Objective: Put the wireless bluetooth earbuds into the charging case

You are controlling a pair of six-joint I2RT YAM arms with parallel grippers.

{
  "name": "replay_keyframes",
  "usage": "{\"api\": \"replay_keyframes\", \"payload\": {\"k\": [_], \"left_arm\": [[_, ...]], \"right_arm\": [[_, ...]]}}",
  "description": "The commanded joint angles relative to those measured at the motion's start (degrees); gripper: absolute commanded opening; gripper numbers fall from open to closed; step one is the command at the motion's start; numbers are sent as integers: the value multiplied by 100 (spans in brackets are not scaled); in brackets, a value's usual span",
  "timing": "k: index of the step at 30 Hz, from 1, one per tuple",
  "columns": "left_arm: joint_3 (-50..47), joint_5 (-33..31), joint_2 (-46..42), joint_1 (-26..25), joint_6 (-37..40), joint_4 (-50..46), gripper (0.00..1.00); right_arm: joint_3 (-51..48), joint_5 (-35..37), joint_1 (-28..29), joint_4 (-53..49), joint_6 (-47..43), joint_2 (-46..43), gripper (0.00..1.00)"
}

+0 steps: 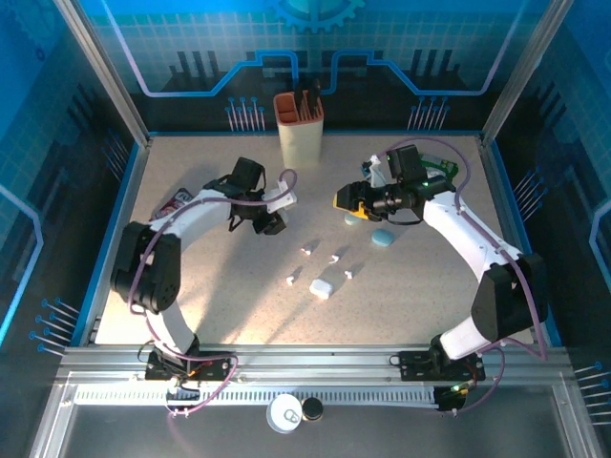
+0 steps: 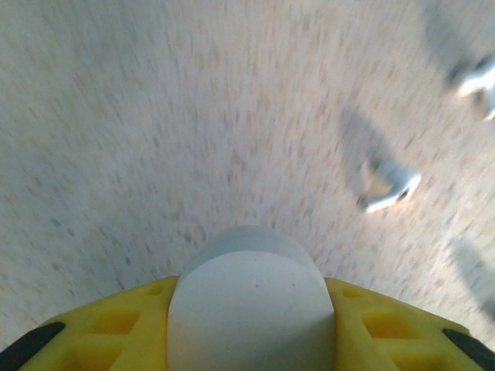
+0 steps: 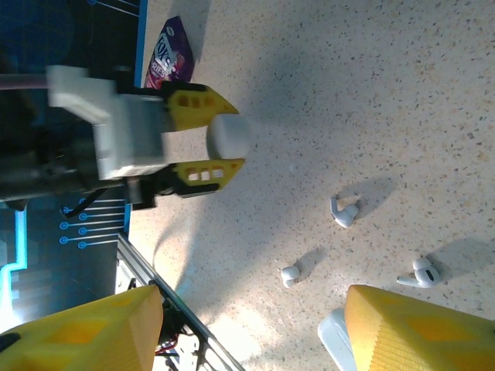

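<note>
My left hand (image 3: 237, 134) is clamped on a white charging case (image 2: 251, 309). My right hand (image 3: 247, 297) hangs with fingers apart, holding nothing. The earbuds (image 3: 344, 210) lie loose on the surface (image 3: 402, 100), near a second case (image 1: 320, 287).

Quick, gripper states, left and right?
Left gripper: closed on a white charging case.
Right gripper: open, holding nothing.

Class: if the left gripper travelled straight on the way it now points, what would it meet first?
Probably bare speckled tabletop. The left gripper, shut on a white rounded plastic case, has a small white stemmed earbud right of its line.
</note>
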Motion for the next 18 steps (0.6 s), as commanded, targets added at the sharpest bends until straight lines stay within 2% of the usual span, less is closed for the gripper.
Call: {"api": "replay_keyframes", "payload": {"k": [1, 6, 18], "left_arm": [[-295, 1029, -461, -98, -136, 899, 42], [-483, 986, -741, -422, -173, 1537, 42], [-342, 1266, -801, -729, -270, 1878, 43]], "right_arm": [[8, -226, 24, 66, 85, -78, 64], [99, -281, 179, 160, 128, -23, 63], [198, -179, 555, 432, 468, 194, 61]]}}
